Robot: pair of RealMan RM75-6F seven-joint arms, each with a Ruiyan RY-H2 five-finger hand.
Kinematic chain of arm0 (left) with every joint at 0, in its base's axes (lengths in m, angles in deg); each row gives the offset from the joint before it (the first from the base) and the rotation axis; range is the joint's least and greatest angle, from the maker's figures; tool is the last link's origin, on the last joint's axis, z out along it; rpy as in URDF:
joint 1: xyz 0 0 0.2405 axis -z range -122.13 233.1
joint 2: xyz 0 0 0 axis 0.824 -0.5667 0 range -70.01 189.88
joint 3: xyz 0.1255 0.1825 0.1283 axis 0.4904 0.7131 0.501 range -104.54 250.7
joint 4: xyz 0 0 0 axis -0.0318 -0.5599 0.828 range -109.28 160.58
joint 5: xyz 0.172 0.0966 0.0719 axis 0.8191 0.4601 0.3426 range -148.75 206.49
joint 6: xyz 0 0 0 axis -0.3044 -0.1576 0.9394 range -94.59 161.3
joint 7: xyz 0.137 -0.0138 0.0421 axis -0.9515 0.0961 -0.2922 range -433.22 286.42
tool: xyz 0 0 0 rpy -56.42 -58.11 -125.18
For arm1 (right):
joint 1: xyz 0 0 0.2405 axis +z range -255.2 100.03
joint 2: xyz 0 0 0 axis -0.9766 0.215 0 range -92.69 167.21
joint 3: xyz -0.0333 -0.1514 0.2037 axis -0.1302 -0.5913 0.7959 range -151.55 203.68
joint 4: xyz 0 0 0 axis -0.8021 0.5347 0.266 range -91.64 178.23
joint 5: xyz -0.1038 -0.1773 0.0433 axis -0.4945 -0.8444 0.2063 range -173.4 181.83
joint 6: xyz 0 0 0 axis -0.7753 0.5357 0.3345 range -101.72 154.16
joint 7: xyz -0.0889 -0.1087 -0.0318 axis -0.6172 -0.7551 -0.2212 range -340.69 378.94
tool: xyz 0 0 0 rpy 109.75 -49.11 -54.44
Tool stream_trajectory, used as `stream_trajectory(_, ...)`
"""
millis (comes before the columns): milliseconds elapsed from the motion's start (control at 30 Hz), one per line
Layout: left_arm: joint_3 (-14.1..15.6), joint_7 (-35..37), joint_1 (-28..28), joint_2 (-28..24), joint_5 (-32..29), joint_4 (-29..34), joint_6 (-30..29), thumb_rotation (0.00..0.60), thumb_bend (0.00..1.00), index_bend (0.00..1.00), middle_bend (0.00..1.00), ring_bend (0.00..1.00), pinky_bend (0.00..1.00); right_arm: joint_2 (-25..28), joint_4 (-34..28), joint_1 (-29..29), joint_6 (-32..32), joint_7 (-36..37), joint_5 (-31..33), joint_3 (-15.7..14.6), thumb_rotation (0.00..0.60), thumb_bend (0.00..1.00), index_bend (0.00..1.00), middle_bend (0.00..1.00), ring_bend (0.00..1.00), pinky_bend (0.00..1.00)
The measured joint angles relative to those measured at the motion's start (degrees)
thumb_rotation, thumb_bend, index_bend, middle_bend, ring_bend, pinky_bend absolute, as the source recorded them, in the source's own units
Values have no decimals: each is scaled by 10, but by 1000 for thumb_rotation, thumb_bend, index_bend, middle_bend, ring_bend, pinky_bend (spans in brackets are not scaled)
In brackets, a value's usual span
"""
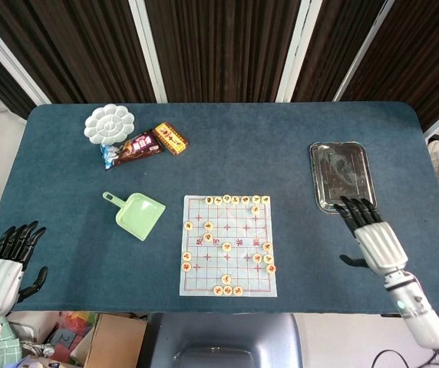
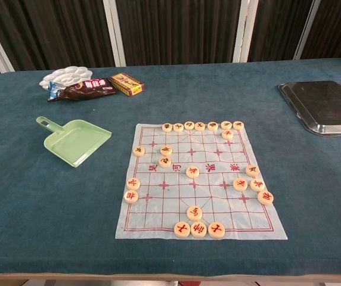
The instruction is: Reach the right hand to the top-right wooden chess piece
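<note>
A white chess sheet (image 1: 228,244) (image 2: 199,179) lies at the table's front middle with several round wooden pieces on it. The top-right piece (image 1: 265,198) (image 2: 238,125) sits at the far right end of the back row. My right hand (image 1: 371,235) hovers open, fingers spread, over the table right of the sheet, its fingertips (image 1: 355,207) at the front edge of the metal tray; a wide gap separates it from the piece. My left hand (image 1: 8,264) is open at the front left corner. Neither hand shows in the chest view.
A metal tray (image 1: 326,178) (image 2: 324,106) lies at the right. A green dustpan (image 1: 138,215) (image 2: 75,140) sits left of the sheet. At the back left are a white palette (image 1: 109,123), a snack packet (image 1: 132,149) and a small box (image 1: 170,138).
</note>
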Motion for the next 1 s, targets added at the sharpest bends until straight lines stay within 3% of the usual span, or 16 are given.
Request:
stream_trajectory(200,-1,0,-1,-2,-5,0,0,600,428,0,0,0,31,-58,32,96,-80,-43,28,40,600,285,361,0,0,0)
stream_trajectory(433,-3,-3,0,-1,-11,1,4,600,428,0,0,0,30,-132,106,164,-140,-75,60,60,600,368,466,13,0,0)
stream_trajectory(667,-4,-5,1,0,-15,0,7,600,428,0,0,0,31,-191,193,211,-180,-78,77,64,600,446,547,61,0,0)
stream_trajectory(1000,-6,2,2,0,-18,-1,8,600,427,0,0,0,30,-287,315,260,-207,-60,79,46,600,462,548,63,0,0)
